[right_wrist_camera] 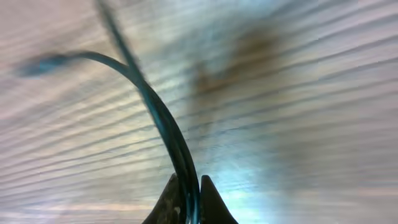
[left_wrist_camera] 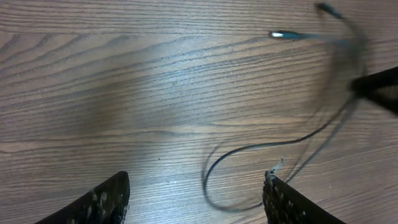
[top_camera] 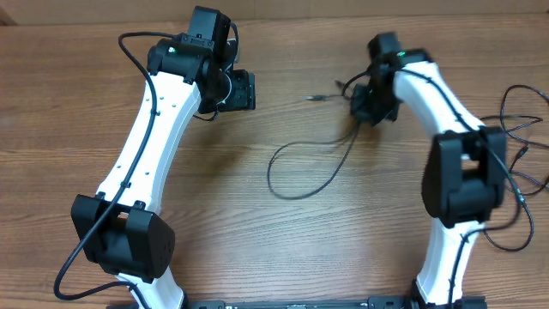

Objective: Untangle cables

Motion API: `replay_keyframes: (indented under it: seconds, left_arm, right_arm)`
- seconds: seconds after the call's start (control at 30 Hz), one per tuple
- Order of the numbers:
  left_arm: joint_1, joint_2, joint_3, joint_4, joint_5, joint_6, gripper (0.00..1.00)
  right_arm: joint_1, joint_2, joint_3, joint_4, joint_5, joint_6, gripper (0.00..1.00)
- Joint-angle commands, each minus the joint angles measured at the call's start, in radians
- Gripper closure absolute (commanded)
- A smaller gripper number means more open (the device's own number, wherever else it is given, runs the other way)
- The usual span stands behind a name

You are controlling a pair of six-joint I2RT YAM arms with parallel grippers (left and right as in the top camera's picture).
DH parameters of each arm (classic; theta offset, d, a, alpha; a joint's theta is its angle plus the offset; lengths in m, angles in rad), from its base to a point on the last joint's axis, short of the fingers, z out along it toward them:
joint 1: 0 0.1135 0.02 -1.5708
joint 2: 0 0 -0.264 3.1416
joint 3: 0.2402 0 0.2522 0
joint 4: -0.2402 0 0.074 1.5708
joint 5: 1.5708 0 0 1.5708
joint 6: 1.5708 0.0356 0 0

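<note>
Right end effector [right_wrist_camera: 186,199] pinches the cables [right_wrist_camera: 161,115] well in from the bench's [top_camera: 257,240] far edge; left end effector [left_wrist_camera: 195,198], spread wide, should likely stay still while the right carries them off.

Right tool [top_camera: 367,105] at cable [top_camera: 271,174] end; cable loops across table [top_camera: 257,249]; left tool [top_camera: 243,90] apart from it

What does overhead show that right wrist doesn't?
Only overhead: the left arm, the right arm, the left end effector apart from the cable, that cable's loop lying on the table, a free plug, and more cables at the right edge.
Only right wrist: a blurred close-up of the right end effector shut on the cable, with what look like two strands running out from it.
Both: the cable and the wood table.
</note>
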Motion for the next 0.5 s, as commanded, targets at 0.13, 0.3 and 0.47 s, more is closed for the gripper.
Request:
replay_keyframes:
  seconds: [0.13,0.3,0.47]
  left_arm:
    - [-0.007,-0.002,0.006,0.001,-0.016,-0.002,0.32]
    - [-0.007,-0.002,0.006,0.001,-0.016,-0.002,0.32]
    - [-0.007,-0.002,0.006,0.000,-0.016,-0.002,0.32]
  right_arm:
    - [-0.175,-0.306,0.171,-0.082,0.221,-0.003,0.96]
    - [-0.352,-0.394,0.178,-0.084,0.261,-0.006,0.96]
    - [-0.525,-0.396,0.177,-0.089,0.261,-0.006,0.96]
